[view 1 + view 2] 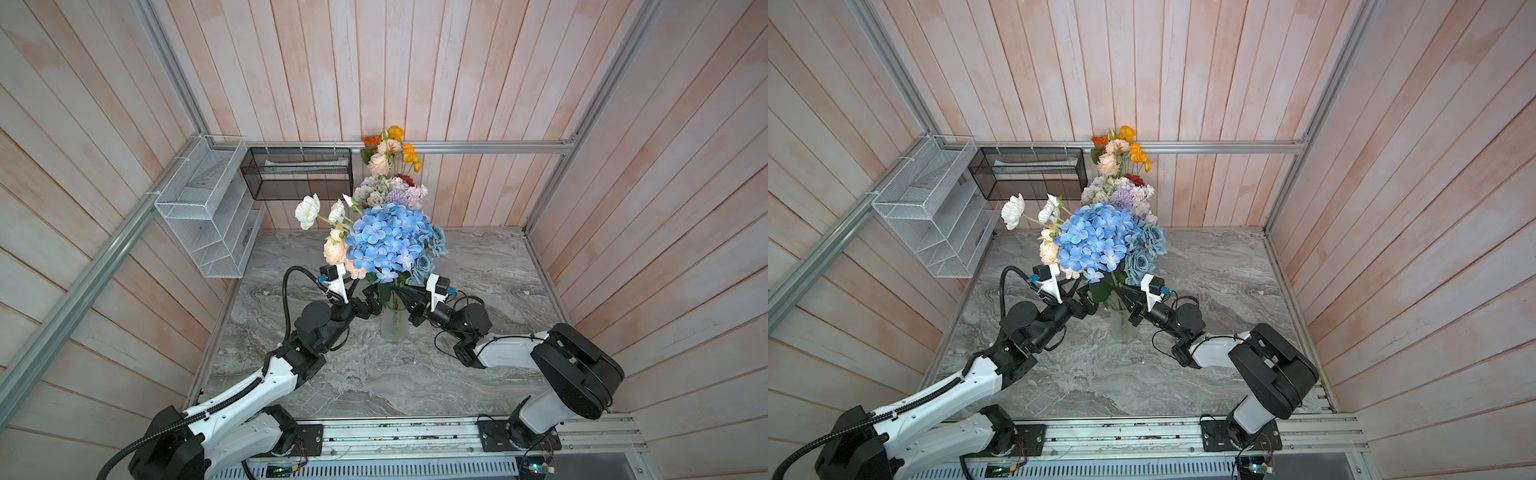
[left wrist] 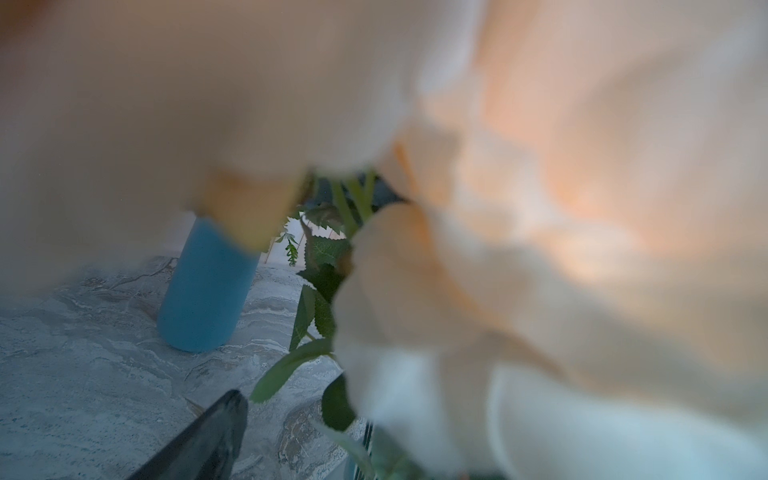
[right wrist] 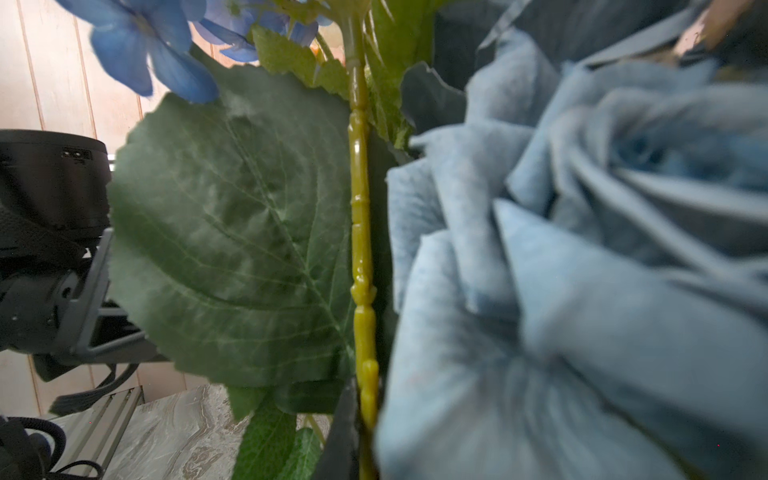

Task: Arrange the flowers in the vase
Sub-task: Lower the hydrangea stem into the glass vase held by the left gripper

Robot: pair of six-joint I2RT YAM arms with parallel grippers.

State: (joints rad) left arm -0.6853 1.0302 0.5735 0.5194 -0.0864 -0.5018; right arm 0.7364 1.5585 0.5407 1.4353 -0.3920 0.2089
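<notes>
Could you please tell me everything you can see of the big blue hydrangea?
The blue hydrangea is a rounded dome of many small four-petalled, fabric-like florets. Its knobbly yellow-green, plastic-looking stem carries a broad, toothed dark leaf and runs down into the clear vase. Dusty-blue roses press one side, peach blooms the other. The right tool sits at the stem; a grip cannot be confirmed.

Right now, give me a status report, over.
Left hand open beside vase. Right hand at hydrangea stem, grip unclear. Peach blooms block left wrist view.
</notes>
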